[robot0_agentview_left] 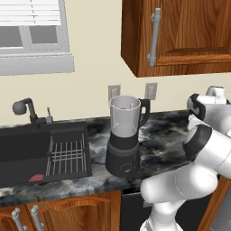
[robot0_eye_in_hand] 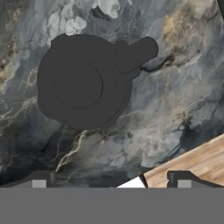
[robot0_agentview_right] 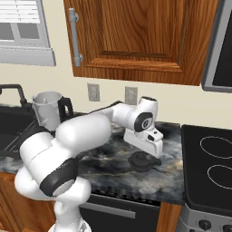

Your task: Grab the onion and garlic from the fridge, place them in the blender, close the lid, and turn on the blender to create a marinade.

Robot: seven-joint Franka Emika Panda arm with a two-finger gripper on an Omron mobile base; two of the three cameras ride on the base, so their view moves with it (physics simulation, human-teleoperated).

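Observation:
The blender stands on the dark marble counter, its clear jar uncovered; it also appears at the far left as blender. The black domed lid lies flat on the counter to the blender's right. My gripper hangs just above the lid, not touching it. In the hand view the lid sits up and left of the gripper, whose fingertips stand wide apart, open, with nothing between them. The onion, the garlic and the fridge are out of view.
A black sink with a drying rack, a faucet and a flat reddish disc lies left of the blender. A stove borders the counter's right end. Wooden cabinets hang overhead.

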